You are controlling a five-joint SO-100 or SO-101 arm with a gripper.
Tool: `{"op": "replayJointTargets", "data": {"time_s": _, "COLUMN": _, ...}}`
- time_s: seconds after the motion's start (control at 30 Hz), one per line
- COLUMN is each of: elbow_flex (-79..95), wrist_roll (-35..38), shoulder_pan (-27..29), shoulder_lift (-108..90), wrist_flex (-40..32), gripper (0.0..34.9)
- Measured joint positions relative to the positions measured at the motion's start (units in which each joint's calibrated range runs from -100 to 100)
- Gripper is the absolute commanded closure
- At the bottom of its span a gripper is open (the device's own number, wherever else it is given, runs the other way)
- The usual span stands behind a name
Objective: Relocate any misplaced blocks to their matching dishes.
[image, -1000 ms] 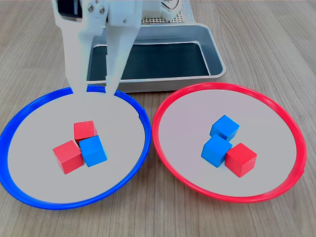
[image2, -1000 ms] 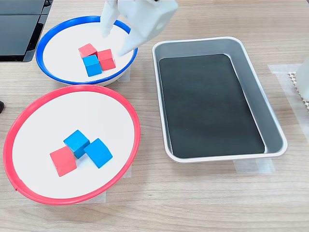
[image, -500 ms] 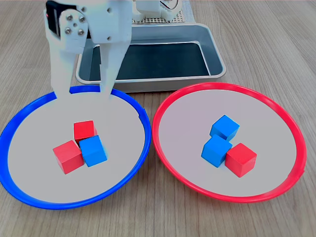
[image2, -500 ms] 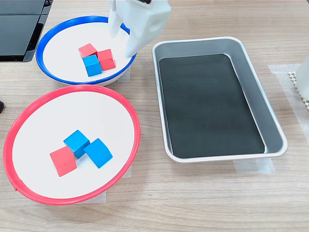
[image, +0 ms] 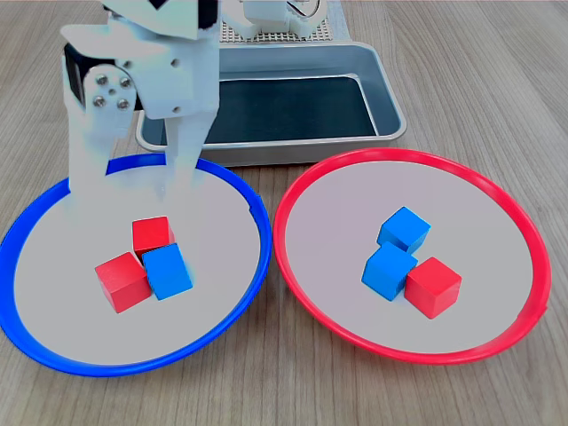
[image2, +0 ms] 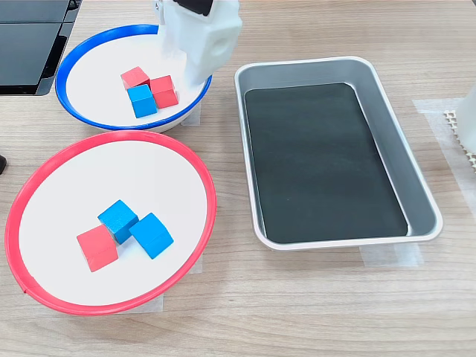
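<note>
In the first exterior view, the white gripper (image: 124,191) is hanging over the far edge of the blue-rimmed plate (image: 232,302), its two fingers spread apart and holding nothing. Below it two red cubes (image: 151,234) (image: 122,280) are sitting bunched against a blue cube (image: 168,271). On the red-rimmed plate (image: 311,306), two blue cubes (image: 404,229) (image: 387,271) are crowding one red cube (image: 433,286). The metal tray (image: 383,89) is standing behind, with no cubes in it.

In the second exterior view, the gripper (image2: 178,63) is hovering beside the cluster on the blue-rimmed plate (image2: 71,108), with the red-rimmed plate (image2: 201,245) nearer the camera on the wooden worktop (image2: 312,312). Sorting appears barely begun: four cubes are lying on the wrong colour, and none is being gripped yet.
</note>
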Motion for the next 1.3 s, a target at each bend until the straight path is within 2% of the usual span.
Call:
{"op": "replayJointTargets", "data": {"time_s": 0.83, "elbow_flex": -4.63, "wrist_roll": -0.78, "shoulder_pan": -2.65, "shoulder_lift": 4.94, "wrist_flex": 1.47, "gripper": 14.2}}
{"op": "replayJointTargets", "data": {"time_s": 1.03, "elbow_flex": -6.9, "wrist_roll": -0.59, "shoulder_pan": -1.95, "shoulder_lift": 6.82, "wrist_flex": 1.47, "gripper": 14.8}}
{"op": "replayJointTargets", "data": {"time_s": 1.3, "elbow_flex": -8.17, "wrist_roll": -0.44, "shoulder_pan": -1.24, "shoulder_lift": 8.01, "wrist_flex": 1.47, "gripper": 18.3}}
